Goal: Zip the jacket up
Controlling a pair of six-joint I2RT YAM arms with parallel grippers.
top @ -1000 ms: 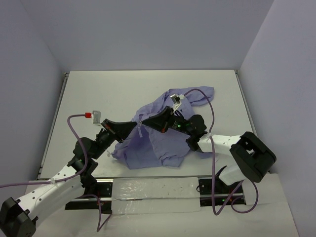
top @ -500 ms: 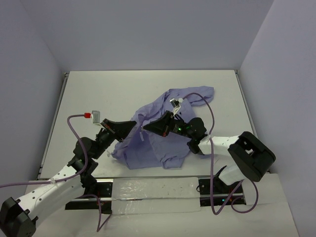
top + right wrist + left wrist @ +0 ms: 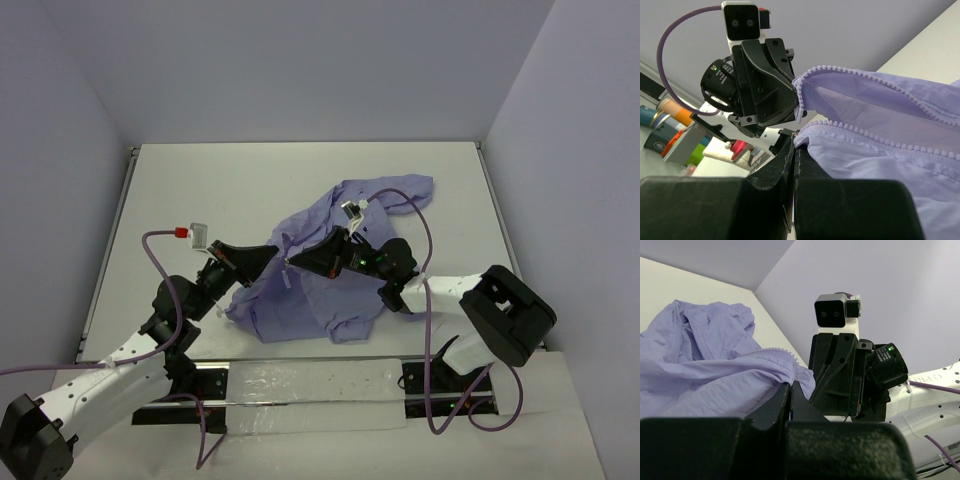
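The lavender jacket (image 3: 335,270) lies crumpled in the middle of the white table, its front open and both zipper edges lifted. My left gripper (image 3: 272,256) is shut on one zipper edge of the jacket (image 3: 715,385). My right gripper (image 3: 292,260) is shut on the other zipper edge, whose teeth (image 3: 875,135) run off to the right. The two grippers face each other tip to tip, almost touching, above the jacket's near left part. A zipper pull (image 3: 799,112) hangs from the edge held by the right gripper.
The white table (image 3: 200,190) has a raised rim along its left edge (image 3: 115,230). Purple cables (image 3: 150,250) loop from both arms. A clear plate (image 3: 310,385) lies at the near edge between the arm bases.
The right gripper has moved slightly down with its zipper edge. The left arm has shifted slightly. The jacket's near fold has hardly moved.
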